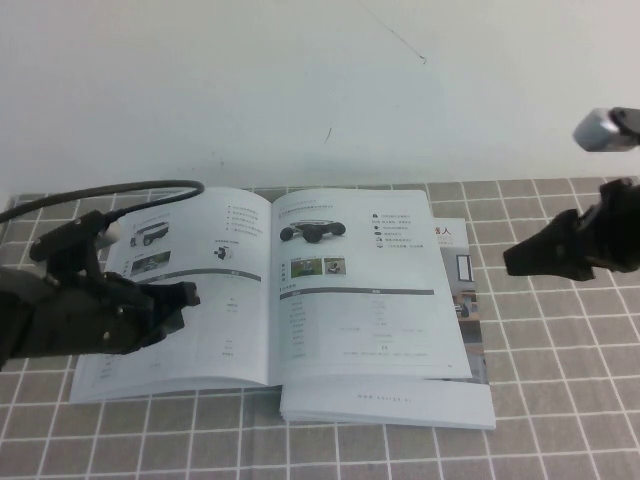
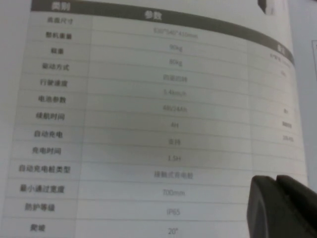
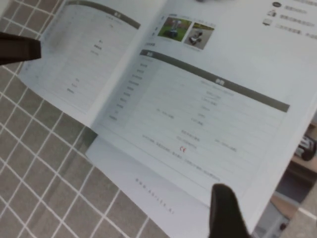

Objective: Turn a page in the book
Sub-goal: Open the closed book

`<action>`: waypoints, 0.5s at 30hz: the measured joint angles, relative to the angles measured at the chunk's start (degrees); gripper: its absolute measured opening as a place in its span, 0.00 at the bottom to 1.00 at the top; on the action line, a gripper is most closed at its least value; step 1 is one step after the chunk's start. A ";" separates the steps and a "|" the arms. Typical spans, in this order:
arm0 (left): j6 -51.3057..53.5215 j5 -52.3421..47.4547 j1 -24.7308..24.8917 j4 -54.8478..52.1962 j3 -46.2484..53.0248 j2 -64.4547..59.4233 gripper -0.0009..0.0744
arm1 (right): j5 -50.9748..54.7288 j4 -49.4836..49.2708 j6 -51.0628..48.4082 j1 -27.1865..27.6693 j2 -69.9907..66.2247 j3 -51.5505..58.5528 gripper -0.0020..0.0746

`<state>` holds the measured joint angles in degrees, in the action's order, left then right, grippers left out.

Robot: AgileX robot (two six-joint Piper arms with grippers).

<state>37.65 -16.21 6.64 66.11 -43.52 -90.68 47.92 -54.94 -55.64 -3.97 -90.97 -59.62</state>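
The book [image 1: 255, 215] lies open on the checked cloth. Its right page [image 1: 370, 290] lies flat, with a wheeled-robot photo and a grey-barred table. It also shows in the right wrist view [image 3: 208, 99]. My left gripper [image 1: 188, 296] is shut and empty, low over the left page [image 1: 215, 340]. In the left wrist view its fingertips [image 2: 280, 198] sit together over that page's table [image 2: 148, 99]. My right gripper [image 1: 510, 262] is partly open and empty, raised just off the book's right edge. Its tip [image 3: 225, 208] shows over the page's lower outer corner.
The book rests on other white booklets [image 1: 400, 408]; one with an office photo [image 1: 466, 290] sticks out on the right, also seen in the right wrist view [image 3: 297, 163]. Grey tiled cloth [image 1: 560, 400] covers the table. A white wall stands behind.
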 joint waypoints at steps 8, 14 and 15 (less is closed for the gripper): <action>1.23 6.03 4.37 0.59 0.00 -4.70 0.01 | -4.64 3.71 4.54 -9.12 -10.17 -7.01 0.59; 1.50 7.54 7.10 1.49 -0.11 -7.39 0.01 | -2.99 5.64 9.28 -9.50 -19.56 -12.37 0.67; 1.50 7.84 7.21 1.71 -0.11 -7.53 0.01 | -2.86 6.31 10.07 -9.50 -20.79 -13.13 0.67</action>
<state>39.15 -8.38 13.85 67.82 -43.63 -98.21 45.06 -48.63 -45.57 -13.48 -111.76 -72.75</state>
